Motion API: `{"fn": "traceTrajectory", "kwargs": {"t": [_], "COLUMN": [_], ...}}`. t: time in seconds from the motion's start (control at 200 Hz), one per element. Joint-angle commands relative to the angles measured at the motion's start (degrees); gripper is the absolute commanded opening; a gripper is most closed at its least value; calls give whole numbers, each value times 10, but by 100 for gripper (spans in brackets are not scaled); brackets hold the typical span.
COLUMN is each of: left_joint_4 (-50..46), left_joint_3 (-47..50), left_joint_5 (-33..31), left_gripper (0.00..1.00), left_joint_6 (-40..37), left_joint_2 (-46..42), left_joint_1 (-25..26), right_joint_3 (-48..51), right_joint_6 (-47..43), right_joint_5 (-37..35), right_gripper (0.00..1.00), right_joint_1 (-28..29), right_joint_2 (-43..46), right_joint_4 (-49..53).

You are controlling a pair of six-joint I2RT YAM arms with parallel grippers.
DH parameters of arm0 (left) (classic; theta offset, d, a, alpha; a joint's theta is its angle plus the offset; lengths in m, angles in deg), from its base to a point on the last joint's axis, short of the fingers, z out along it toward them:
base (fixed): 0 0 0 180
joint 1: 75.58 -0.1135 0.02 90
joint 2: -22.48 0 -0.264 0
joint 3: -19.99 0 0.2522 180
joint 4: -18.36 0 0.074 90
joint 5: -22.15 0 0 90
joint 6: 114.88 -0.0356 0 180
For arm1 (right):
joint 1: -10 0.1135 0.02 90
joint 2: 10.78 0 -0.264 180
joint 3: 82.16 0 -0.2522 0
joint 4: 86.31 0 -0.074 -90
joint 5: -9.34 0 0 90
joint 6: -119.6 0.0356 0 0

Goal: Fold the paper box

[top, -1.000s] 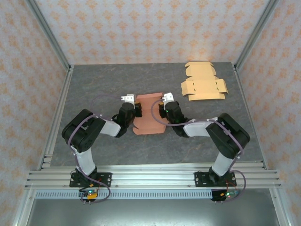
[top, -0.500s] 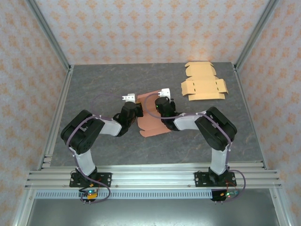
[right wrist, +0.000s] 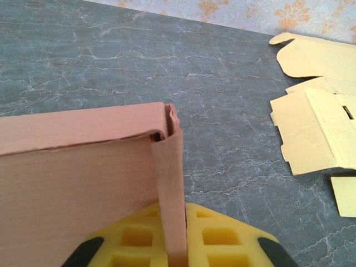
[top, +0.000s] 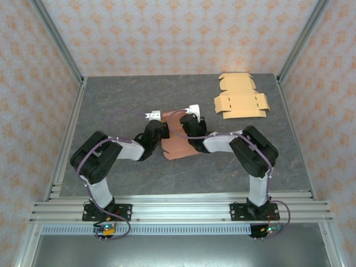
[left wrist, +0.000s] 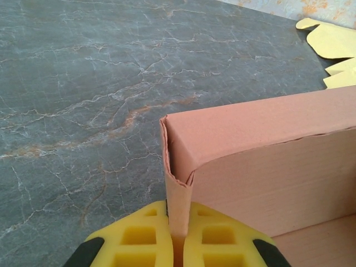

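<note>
Where its corner folds, the ribbed paper box (left wrist: 267,167) crumples.

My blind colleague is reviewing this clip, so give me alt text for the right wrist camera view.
The yellow-padded right gripper pinches an upright corner flap of the brown paper box, whose wall runs off to the left. Behind lies a grey marbled table with a flat yellow cardboard blank at right.

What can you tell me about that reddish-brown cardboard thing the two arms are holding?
The reddish-brown box is thin corrugated cardboard, partly folded: one wall stands upright with its corners bent round, the base on the grey table near the middle. The left gripper pinches a flap at one corner, the right gripper a flap at the other.
</note>
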Motion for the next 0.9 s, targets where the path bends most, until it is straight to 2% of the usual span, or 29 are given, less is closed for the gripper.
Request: {"fn": "traceTrajectory", "kwargs": {"t": [0.0,0.125,0.31,0.4,0.516,0.591,0.626,0.661,0.691,0.726,0.786,0.841,0.896], "left_joint_4": [-61,-83,-122,-124,-136,-163,-179,-193,-204,-218,-247,-262,-259], "left_joint_3": [-7,-13,-25,-25,-27,-38,-46,-53,-58,-64,-73,-79,-76], "left_joint_5": [-12,-18,-42,-44,-48,-40,-32,-24,-19,-12,1,4,1], "left_gripper": [0,0,0,0,0,0,0,0,0,0,0,0,0], "left_joint_6": [10,14,19,19,28,43,54,69,90,117,164,192,221], "left_joint_2": [-11,-11,-15,-15,-18,-26,-29,-31,-33,-37,-43,-52,-59], "left_joint_1": [9,11,11,10,9,6,3,-1,-5,-13,-24,-27,-27], "right_joint_3": [24,65,102,140,177,171,153,123,96,71,32,-19,-63], "right_joint_6": [16,12,-24,-46,-21,59,114,157,163,155,197,338,464], "right_joint_5": [21,73,196,268,354,324,277,241,249,291,325,308,308], "right_gripper": [20,36,43,49,58,69,82,88,89,87,77,65,66], "right_joint_1": [-8,-8,-10,-19,-54,-80,-89,-100,-111,-128,-144,-158,-164], "right_joint_2": [45,89,166,214,270,294,302,308,308,304,297,294,290], "right_joint_4": [1,-22,2,-20,-58,-45,7,81,133,172,225,333,437]}}
